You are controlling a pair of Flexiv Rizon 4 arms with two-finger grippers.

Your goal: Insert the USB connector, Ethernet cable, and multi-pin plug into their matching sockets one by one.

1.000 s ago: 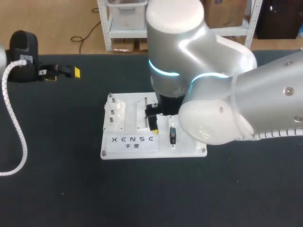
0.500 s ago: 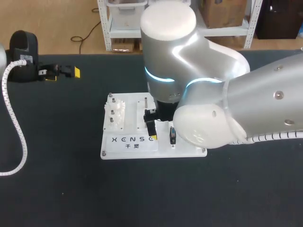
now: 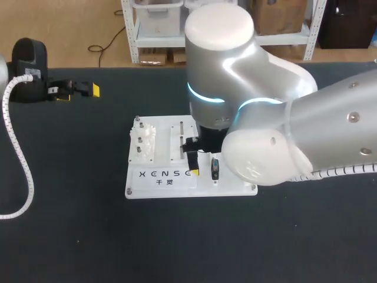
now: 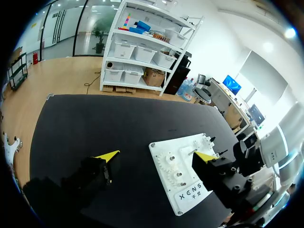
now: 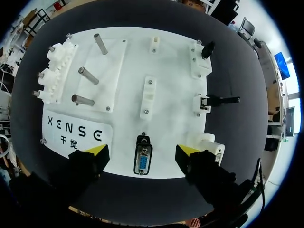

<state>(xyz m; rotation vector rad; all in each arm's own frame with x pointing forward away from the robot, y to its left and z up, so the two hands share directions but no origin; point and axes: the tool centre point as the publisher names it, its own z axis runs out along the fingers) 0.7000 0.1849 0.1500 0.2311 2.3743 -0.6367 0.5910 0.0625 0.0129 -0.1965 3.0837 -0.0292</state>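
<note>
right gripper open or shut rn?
Open. In the right wrist view the right gripper has its yellow tips wide apart over the white board, with the multi-pin connector in the gap, clear of both.

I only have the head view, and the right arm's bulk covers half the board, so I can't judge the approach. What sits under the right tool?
Observer: In the right wrist view, the right tool hangs over a multi-pin connector that has its blue face up.
Operator: Are the fingers on it?
Observer: No. The yellow fingertips stand apart, one on each side of it, and neither touches it.
Operator: Is anything else hidden behind the arm?
Observer: Yes. A black cable plug lies at the edge of the white board, ahead of the tool and off to one side.
</note>
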